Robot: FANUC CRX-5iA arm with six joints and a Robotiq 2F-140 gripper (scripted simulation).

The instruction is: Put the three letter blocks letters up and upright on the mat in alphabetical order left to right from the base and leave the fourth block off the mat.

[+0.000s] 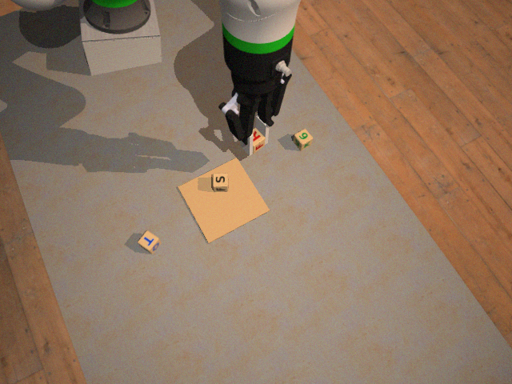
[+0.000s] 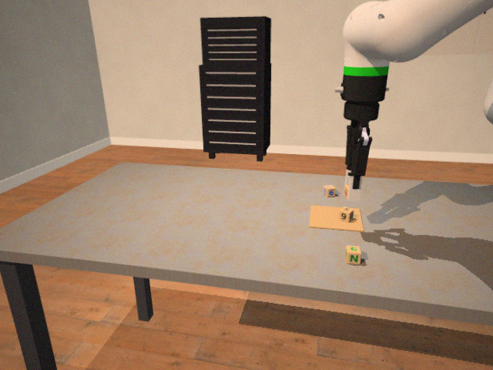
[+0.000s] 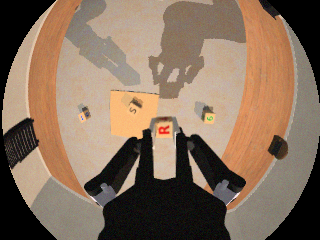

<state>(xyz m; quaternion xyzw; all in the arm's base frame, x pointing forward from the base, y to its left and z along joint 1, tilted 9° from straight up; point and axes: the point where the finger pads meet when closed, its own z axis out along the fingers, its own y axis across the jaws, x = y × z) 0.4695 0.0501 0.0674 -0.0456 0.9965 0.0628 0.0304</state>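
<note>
My gripper (image 1: 258,138) (image 2: 353,193) (image 3: 164,123) is shut on the block with a red R (image 1: 257,137) (image 2: 347,192) (image 3: 164,128) on top. It holds the block above the table, beside the mat (image 1: 231,217) (image 2: 323,219) (image 3: 120,124). The block with a black S (image 1: 220,182) (image 2: 346,215) (image 3: 133,107) on top lies flat on the mat, near the edge facing the base. The block with a blue T (image 1: 149,241) (image 2: 329,191) (image 3: 83,117) on top lies off the mat on one side. The block with a green 6 (image 1: 302,138) (image 2: 353,255) (image 3: 209,118) on top lies off it on the other.
The robot's base (image 1: 124,55) stands at the upper left in the top view. The grey table (image 1: 289,289) (image 2: 179,223) carries the mat and the blocks, and the arm's shadows fall across it. A black cabinet (image 2: 235,87) stands beyond the table.
</note>
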